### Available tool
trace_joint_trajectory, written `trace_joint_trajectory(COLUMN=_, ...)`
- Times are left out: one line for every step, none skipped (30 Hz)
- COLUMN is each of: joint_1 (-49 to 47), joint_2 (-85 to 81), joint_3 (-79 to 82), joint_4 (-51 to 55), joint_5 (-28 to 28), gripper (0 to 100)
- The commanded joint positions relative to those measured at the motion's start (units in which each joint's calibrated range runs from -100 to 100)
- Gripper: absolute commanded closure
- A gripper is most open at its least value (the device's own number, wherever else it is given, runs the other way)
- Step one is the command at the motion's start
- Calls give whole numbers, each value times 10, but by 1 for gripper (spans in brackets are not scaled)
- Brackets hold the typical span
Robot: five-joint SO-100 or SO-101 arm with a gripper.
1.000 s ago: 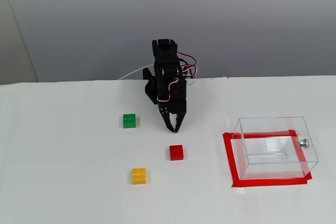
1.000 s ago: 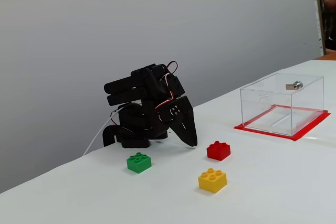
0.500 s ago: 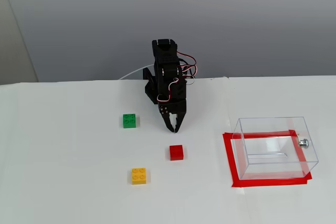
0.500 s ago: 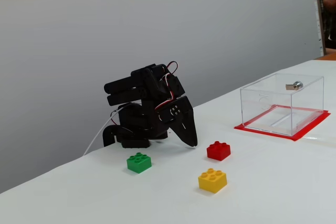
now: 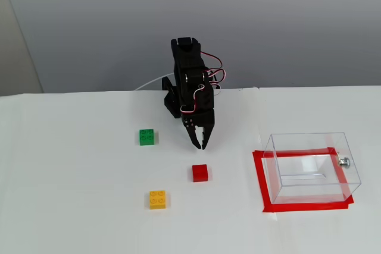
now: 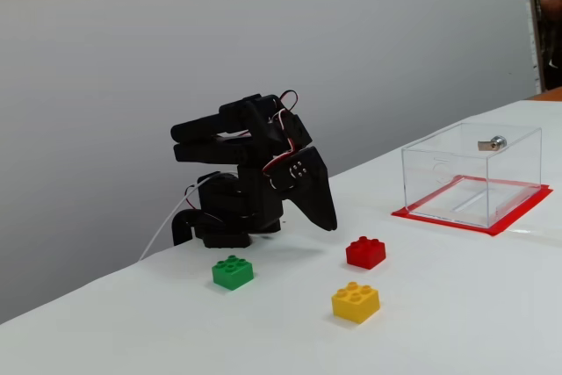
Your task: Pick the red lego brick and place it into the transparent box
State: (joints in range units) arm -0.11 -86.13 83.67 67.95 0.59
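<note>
Worktop (image 5: 71, 206): white, smooth, evenly lit, faint soft shadows.
Wall (image 5: 286, 22): plain pale grey, bare, directly behind the worktop's far edge.
Left edge: lighter beige strip (image 5: 15, 52) beside the grey wall.
Far right: wooden surface (image 6: 549, 93), partly visible dark-haired person (image 6: 551, 6).

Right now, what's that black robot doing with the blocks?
The black robot arm's gripper hangs just above the table, holding nothing, its fingers nearly together. It points down just behind the red lego brick. The green brick and yellow brick lie nearby. The transparent box is empty.
</note>
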Motion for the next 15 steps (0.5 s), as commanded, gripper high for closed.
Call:
trace_joint_trajectory(joint_1=4, joint_2=60, joint_3=-48, joint_4=-21, joint_5=-2, gripper=98)
trace_joint_trajectory(joint_1=4, joint_2=79, joint_3=-58, joint_4=-21, joint_5=-2, gripper=98)
trace_joint_trajectory(joint_1=4, joint_2=98, joint_3=-70, joint_4=-21, joint_5=-2, gripper=98)
trace_joint_trajectory(joint_1=4, joint_2=117, joint_3=-80, joint_4=-21, joint_5=-2, gripper=98)
trace_joint_trajectory(joint_1=4, joint_2=135, joint_3=-91, joint_4=-21, joint_5=-2, gripper=98)
trace_joint_trajectory(joint_1=4, joint_2=152, joint_3=-103, joint_4=-21, joint_5=-2, gripper=98)
trace_joint_trajectory(joint_1=6, joint_2=169, joint_3=-115, joint_4=-21, joint_5=-2, gripper=98)
trace_joint_trajectory(joint_1=6, joint_2=185, joint_3=-127, joint_4=-21, joint_5=-3, gripper=98)
trace_joint_trajectory(joint_1=4, joint_2=200, joint_3=-139, joint_4=-21, joint_5=-3, gripper=98)
trace_joint_trajectory(joint_1=4, joint_2=214, joint_3=-151, joint_4=-21, joint_5=-3, gripper=98)
trace_joint_trajectory(joint_1=3, joint_2=227, joint_3=-164, joint_4=-23, joint_5=-3, gripper=98)
trace_joint_trajectory(joint_1=3, joint_2=240, joint_3=-173, joint_4=-31, joint_5=-3, gripper=98)
trace_joint_trajectory(joint_1=3, joint_2=252, joint_3=-179, joint_4=-42, joint_5=-3, gripper=98)
trace_joint_trajectory(joint_1=3, joint_2=267, joint_3=-184, joint_4=-56, joint_5=-3, gripper=98)
trace_joint_trajectory(joint_1=3, joint_2=277, joint_3=-186, joint_4=-65, joint_5=-3, gripper=98)
